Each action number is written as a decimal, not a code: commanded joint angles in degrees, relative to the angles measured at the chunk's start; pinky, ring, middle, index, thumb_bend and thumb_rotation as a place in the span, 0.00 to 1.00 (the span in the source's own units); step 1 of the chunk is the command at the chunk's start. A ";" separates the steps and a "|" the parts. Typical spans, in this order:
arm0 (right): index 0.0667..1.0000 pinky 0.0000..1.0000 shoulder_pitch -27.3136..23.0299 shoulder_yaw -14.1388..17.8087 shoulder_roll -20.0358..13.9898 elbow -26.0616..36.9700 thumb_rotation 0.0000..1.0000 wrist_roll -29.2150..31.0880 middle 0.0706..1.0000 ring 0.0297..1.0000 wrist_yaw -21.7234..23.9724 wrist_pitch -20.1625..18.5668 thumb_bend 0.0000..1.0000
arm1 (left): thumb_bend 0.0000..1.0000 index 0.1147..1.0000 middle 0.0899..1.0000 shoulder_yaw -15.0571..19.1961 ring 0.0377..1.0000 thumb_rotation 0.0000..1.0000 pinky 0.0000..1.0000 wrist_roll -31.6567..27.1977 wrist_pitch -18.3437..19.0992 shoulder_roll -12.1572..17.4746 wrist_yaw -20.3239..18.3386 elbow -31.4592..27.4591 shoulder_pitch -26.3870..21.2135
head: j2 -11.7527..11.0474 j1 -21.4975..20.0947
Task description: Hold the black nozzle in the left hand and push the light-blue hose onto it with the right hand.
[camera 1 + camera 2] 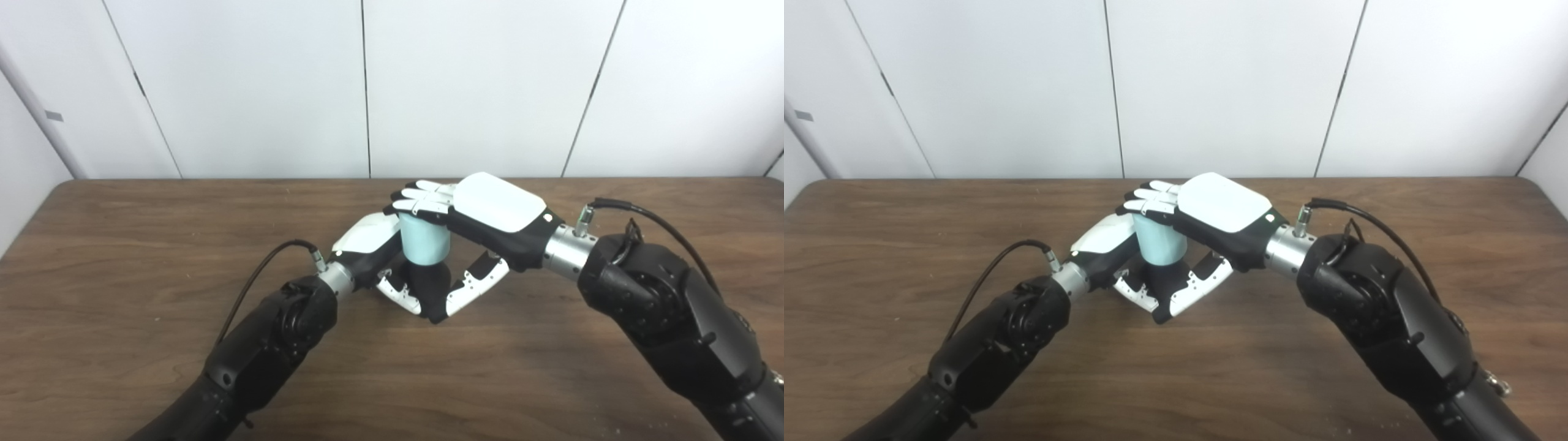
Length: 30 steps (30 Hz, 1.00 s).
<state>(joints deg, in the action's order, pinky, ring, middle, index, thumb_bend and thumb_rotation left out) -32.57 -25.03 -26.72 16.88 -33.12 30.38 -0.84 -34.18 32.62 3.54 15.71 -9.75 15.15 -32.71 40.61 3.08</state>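
Note:
At the middle of the table both hands meet. The light-blue hose (424,241) stands upright as a short tube, and my right hand (484,217) is shut on it from above and the right, fingers over its top. Below the hose a black nozzle (429,288) shows between the thumbs. My left hand (375,251) is shut on the nozzle from the left, its white back turned up. The hose's lower end sits right on top of the nozzle; the joint itself is in sight between the hands.
The brown wooden table (122,245) runs wide on both sides of the hands. White wall panels (367,86) stand behind its far edge. A black cable (263,263) loops off my left wrist, and another cable (649,214) off the right wrist.

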 commanded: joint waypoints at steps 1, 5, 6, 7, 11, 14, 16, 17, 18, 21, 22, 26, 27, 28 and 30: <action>0.90 0.84 1.67 -1.92 -1.73 -1.06 0.61 0.00 0.92 0.93 5.56 -0.66 0.65 | 0.52 0.40 0.46 -2.72 0.65 0.00 1.00 2.31 3.13 1.07 -6.75 3.09 3.83 | 0.12 0.10; 0.89 0.82 1.32 -1.65 -1.64 -1.31 0.58 0.07 0.92 0.91 5.82 -1.63 0.64 | 0.52 0.40 0.46 -2.60 0.65 0.00 1.00 2.20 3.12 0.95 -6.60 3.06 4.04 | 0.20 0.15; 0.89 0.81 1.26 -1.58 -1.53 -1.32 0.58 0.07 0.91 0.91 5.86 -1.95 0.63 | 0.52 0.40 0.46 -2.58 0.65 0.00 1.00 2.18 3.19 0.92 -6.61 3.04 4.10 | 0.25 0.20; 0.90 0.81 1.24 -1.53 -1.41 -1.22 0.57 0.04 0.91 0.90 5.88 -2.29 0.63 | 0.52 0.40 0.46 -2.57 0.65 0.00 1.00 2.17 3.25 0.91 -6.62 2.97 4.16 | 0.28 0.14; 0.89 0.79 1.48 -1.45 -1.23 -0.84 0.54 0.00 0.91 0.90 5.62 -2.96 0.61 | 0.52 0.40 0.46 -2.62 0.65 0.00 1.00 2.32 3.30 1.06 -6.75 2.90 4.09 | 0.42 0.20; 0.89 0.79 2.02 -1.30 -1.57 -0.79 0.53 0.10 0.91 0.89 5.32 -2.56 0.61 | 0.52 0.40 0.46 -2.56 0.63 0.00 1.00 2.34 3.13 1.26 -6.74 2.92 4.04 | 0.42 0.20; 0.89 0.78 2.43 -1.11 -1.94 -0.86 0.53 0.11 0.91 0.89 5.08 -2.18 0.61 | 0.52 0.40 0.46 -2.46 0.63 0.00 1.00 2.19 3.10 1.32 -6.79 2.91 4.02 | 0.41 0.14; 0.89 0.78 2.69 -0.94 -2.15 -0.92 0.53 0.08 0.90 0.88 4.95 -2.10 0.60 | 0.52 0.40 0.46 -2.38 0.63 0.00 1.00 2.06 3.10 1.32 -6.84 2.91 4.01 | 0.41 0.14; 0.89 0.77 2.85 -0.81 -2.25 -0.96 0.53 0.03 0.90 0.88 4.90 -2.06 0.60 | 0.52 0.40 0.46 -2.33 0.63 0.00 1.00 1.97 3.09 1.32 -6.88 2.91 4.01 | 0.41 0.09; 0.89 0.75 3.73 -0.15 -2.61 -0.64 0.53 -0.25 0.90 0.87 4.88 -2.72 0.60 | 0.52 0.41 0.46 -2.17 0.63 0.00 1.00 1.69 2.88 1.39 -6.97 2.73 4.11 | 0.46 0.02; 0.89 0.75 4.06 0.06 -2.66 -0.55 0.53 -0.37 0.90 0.87 4.87 -2.93 0.61 | 0.52 0.41 0.46 -2.12 0.63 0.00 1.00 1.63 2.79 1.40 -6.98 2.73 4.12 | 0.50 0.00; 0.89 0.74 5.41 0.61 -2.56 0.21 0.54 -0.49 0.90 0.86 4.77 -3.64 0.61 | 0.52 0.41 0.45 -2.05 0.63 0.00 1.00 1.71 2.69 1.35 -6.87 2.76 4.07 | 0.61 0.01; 0.89 0.74 5.68 0.70 -2.46 0.34 0.54 -0.40 0.90 0.85 4.66 -3.48 0.61 | 0.52 0.41 0.45 -2.04 0.63 0.00 1.00 1.74 2.62 1.38 -6.84 2.77 4.02 | 0.61 0.01; 0.89 0.74 5.85 0.74 -2.34 0.47 0.54 -0.33 0.90 0.85 4.61 -3.31 0.61 | 0.52 0.41 0.45 -2.03 0.63 0.00 1.00 1.76 2.54 1.42 -6.83 2.77 3.99 | 0.66 0.12; 0.89 0.74 5.85 0.57 -2.20 0.24 0.55 0.01 0.90 0.85 4.46 -2.32 0.61 | 0.52 0.41 0.45 -2.02 0.63 0.00 1.00 1.77 2.29 1.51 -6.77 2.83 3.93 | 0.75 0.12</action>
<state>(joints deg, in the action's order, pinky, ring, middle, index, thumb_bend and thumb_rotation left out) -29.61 -22.62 -27.10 18.41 -33.17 29.99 -2.15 -33.96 32.64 3.50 15.69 -10.19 14.78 -32.60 41.31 3.16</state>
